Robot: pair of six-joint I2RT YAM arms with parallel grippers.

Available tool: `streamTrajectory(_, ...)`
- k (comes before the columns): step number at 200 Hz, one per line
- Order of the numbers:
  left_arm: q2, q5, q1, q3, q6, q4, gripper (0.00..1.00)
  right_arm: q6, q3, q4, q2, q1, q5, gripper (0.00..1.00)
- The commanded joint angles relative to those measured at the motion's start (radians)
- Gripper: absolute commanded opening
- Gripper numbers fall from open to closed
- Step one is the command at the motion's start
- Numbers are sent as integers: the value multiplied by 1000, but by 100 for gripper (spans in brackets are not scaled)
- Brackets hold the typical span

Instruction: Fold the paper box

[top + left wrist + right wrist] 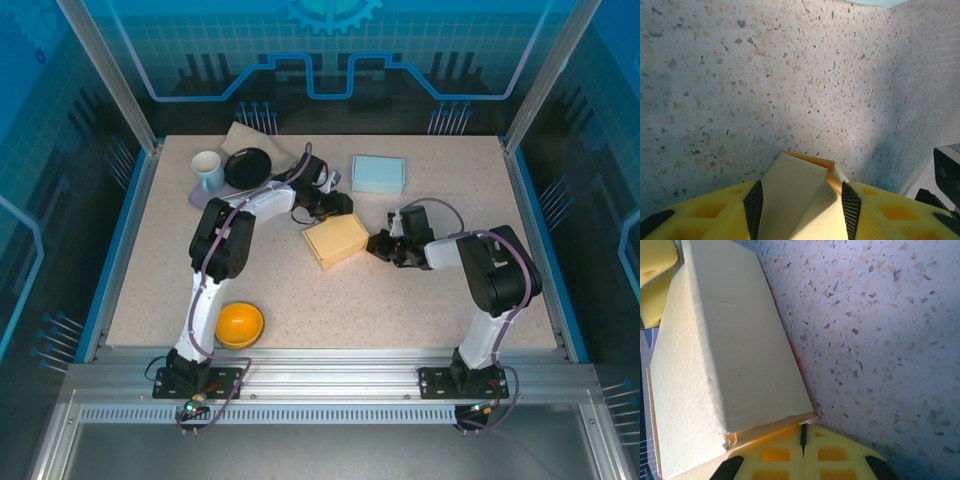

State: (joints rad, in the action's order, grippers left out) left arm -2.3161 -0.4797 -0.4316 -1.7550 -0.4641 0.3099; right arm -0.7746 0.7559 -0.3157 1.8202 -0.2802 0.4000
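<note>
Speckled desk (430, 300) inside a blue-lit cage. Yellow paper box (337, 240) sits between the two sets of jaws, touching both.

Left gripper (801, 200) brackets a box corner, pads (754, 210) against either side of it. Reads as a grip.

Right gripper (802, 440) has jaws pressed together, box edge at their tips. Can't tell if any paper is nipped.

Judgement: late in the fold, tucking stage. The next move needs the left to pin the box while the right pushes the loose edge home, gently, or the card creases.

Left wrist view gives an orange flap edge (827, 167) just ahead of the jaws, too fine for the top view. Right wrist view adds a frayed corner (730, 440) beside its jaws.
</note>
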Motion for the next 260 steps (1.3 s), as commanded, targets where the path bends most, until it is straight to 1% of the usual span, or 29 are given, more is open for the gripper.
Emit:
streamTrajectory(1,7,-194,-137,59,-104,-1,49,13,75,-217,28,-9,41,1)
streamTrajectory(20,20,-201,-151,81,-157,-29,47,3,89,-205,14,-9,31,1)
streamTrajectory(42,38,-154,-125,100,-211,-15,47,34,114,-89,-10,-3,3,1)
streamTrajectory(66,77,-75,-63,127,-225,19,48,78,117,78,-47,16,-52,1)
streamTrajectory(85,114,-17,-5,151,-245,35,51,78,80,128,-78,53,-66,1)
streamTrajectory(105,151,9,43,183,-275,25,53,95,43,165,-106,96,-61,2)
streamTrajectory(124,196,13,70,226,-289,0,55,151,31,253,-146,117,-72,1)
streamTrajectory(150,279,31,83,294,-281,-9,59,224,15,390,-229,118,-90,1)
streamTrajectory(157,305,41,83,314,-274,-3,59,234,8,416,-251,111,-85,2)
streamTrajectory(167,336,43,82,352,-269,1,60,251,1,459,-275,95,-82,5)
streamTrajectory(179,368,36,78,411,-276,-19,60,260,-7,504,-292,68,-75,5)
streamTrajectory(195,401,23,68,503,-283,-65,59,247,-34,500,-298,34,-42,3)
streamTrajectory(213,416,33,57,568,-269,-84,59,174,-89,416,-293,-9,4,0)
streamTrajectory(225,411,29,51,588,-279,-99,59,121,-118,340,-282,-42,21,0)
streamTrajectory(239,416,23,40,609,-300,-121,58,72,-136,278,-260,-86,14,0)
streamTrajectory(260,426,54,12,618,-309,-119,58,10,-147,197,-226,-140,5,0)
